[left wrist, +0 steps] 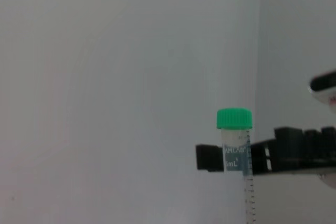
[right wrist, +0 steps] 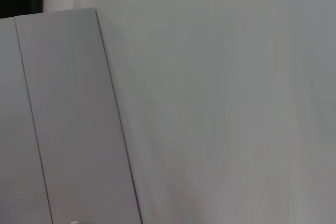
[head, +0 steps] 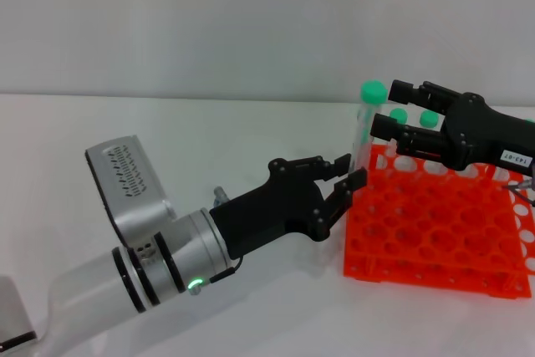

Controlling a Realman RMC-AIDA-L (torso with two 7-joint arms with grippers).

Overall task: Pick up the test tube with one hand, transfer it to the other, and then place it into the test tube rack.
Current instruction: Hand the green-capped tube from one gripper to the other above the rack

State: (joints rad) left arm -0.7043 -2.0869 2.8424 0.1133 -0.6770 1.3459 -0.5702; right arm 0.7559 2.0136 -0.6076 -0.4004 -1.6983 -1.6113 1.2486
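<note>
The test tube [head: 363,127], clear with a green cap, stands upright just left of the orange-red rack [head: 435,236]. My left gripper [head: 351,170], on the white-silver arm, is shut on the tube's lower end. My right gripper [head: 386,108], black with a white label, reaches in from the right. Its fingers [head: 393,129] are apart just right of the tube, not yet around it. In the left wrist view the tube [left wrist: 235,145] stands against a black finger [left wrist: 286,149] of the right gripper. The right wrist view shows only pale panels.
Two more green-capped tubes [head: 398,114] [head: 429,119] stand in the rack's far rows behind the right gripper. The rack lies at the right of the white table [head: 167,131]. The left arm's forearm crosses the lower left.
</note>
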